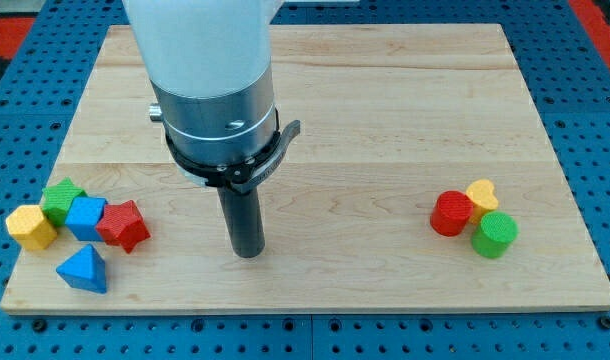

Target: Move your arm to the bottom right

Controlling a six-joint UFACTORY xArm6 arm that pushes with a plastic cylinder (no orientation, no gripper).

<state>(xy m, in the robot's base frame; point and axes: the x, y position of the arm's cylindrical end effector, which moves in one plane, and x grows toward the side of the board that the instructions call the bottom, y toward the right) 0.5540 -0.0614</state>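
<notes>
My tip (248, 251) rests on the wooden board (385, 120) left of centre, near the view's bottom. To its left lie a red star block (123, 225), a blue cube (86, 217), a green block (62, 199), a yellow block (31, 227) and a blue triangular block (83, 269). Far to its right, near the board's right edge, a red cylinder (451, 213), a yellow heart block (481, 195) and a green cylinder (495, 234) sit clustered together. The tip touches no block.
The arm's white and grey body (211, 80) hangs over the board's upper left and hides part of it. A blue pegboard surface (605, 120) surrounds the board.
</notes>
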